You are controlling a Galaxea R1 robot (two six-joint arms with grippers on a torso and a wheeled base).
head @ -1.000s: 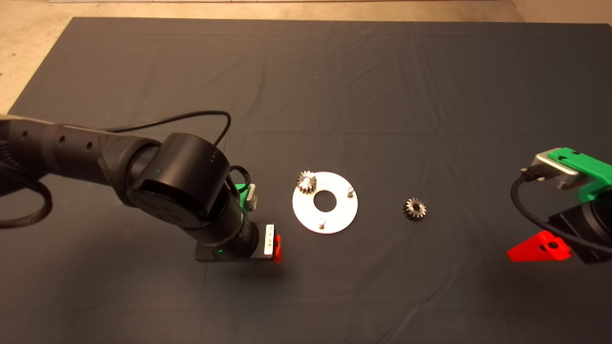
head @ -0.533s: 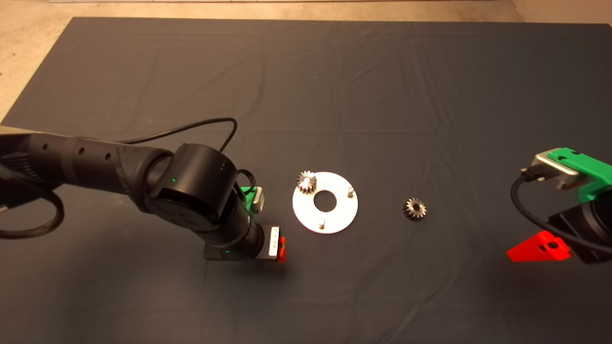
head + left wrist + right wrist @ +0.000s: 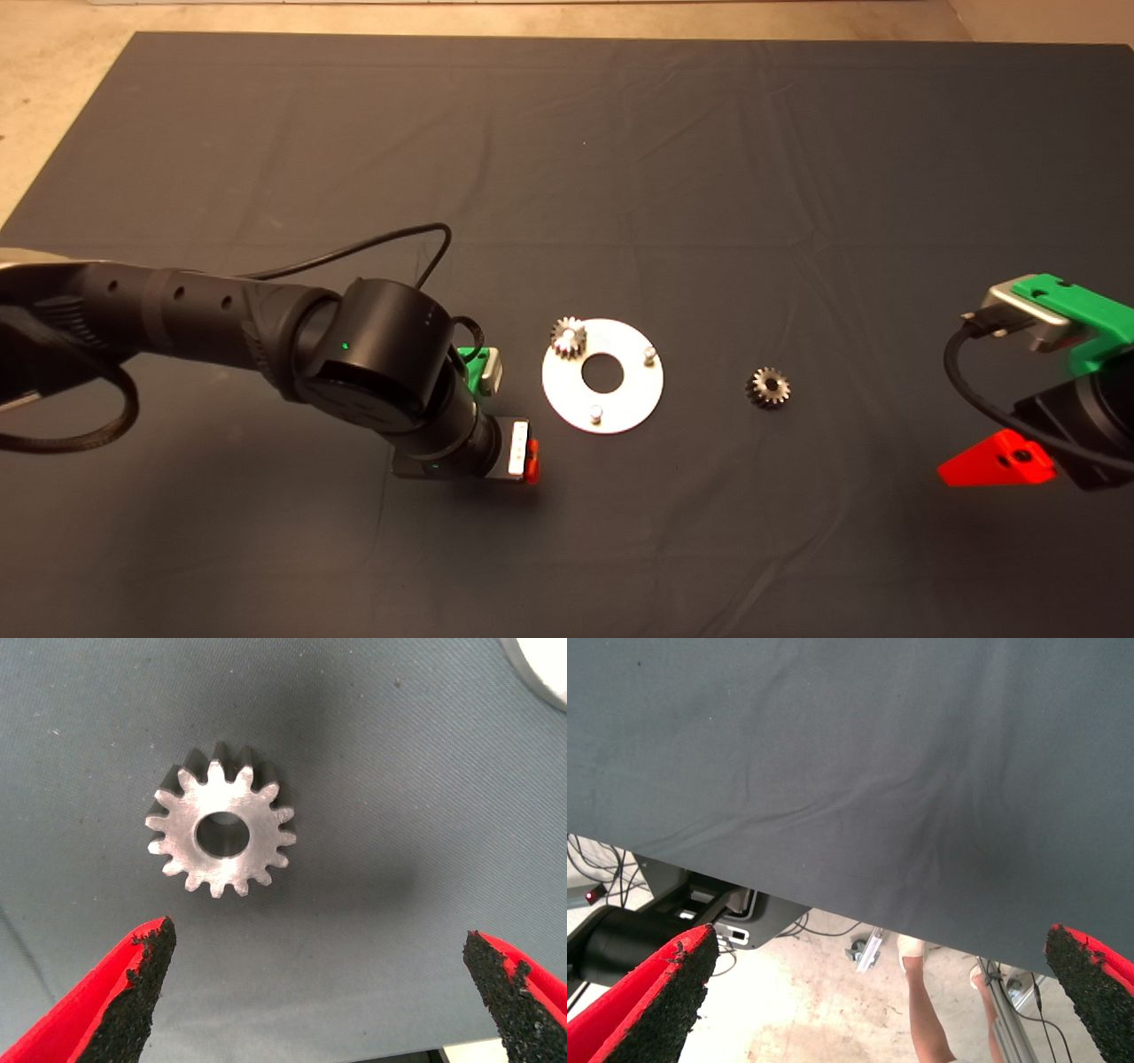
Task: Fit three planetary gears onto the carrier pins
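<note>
The carrier disc [image 3: 631, 390] lies flat at mid-mat. One planetary gear [image 3: 568, 338] sits on its far-left pin. Two carrier pins [image 3: 649, 354] [image 3: 596, 413] stand bare. A second gear [image 3: 768, 387] lies on the mat to the disc's right. In the left wrist view a third gear [image 3: 221, 831] lies flat on the mat just beyond my left gripper [image 3: 323, 983], whose fingers [image 3: 133, 988] are spread wide with nothing between them. From the head view the arm hides this gear, and my left gripper [image 3: 530, 462] hangs close to the disc's left. My right gripper [image 3: 997, 461] waits open at the lower right edge.
The disc's rim [image 3: 540, 673] shows at a corner of the left wrist view. The right wrist view looks over the mat's edge [image 3: 833, 904] to the floor, with cables, a metal frame and a person's leg [image 3: 926, 1019].
My left arm has slid right and slightly toward the front, bringing its gripper closer to the disc. The gears, the disc and the right arm have not moved.
</note>
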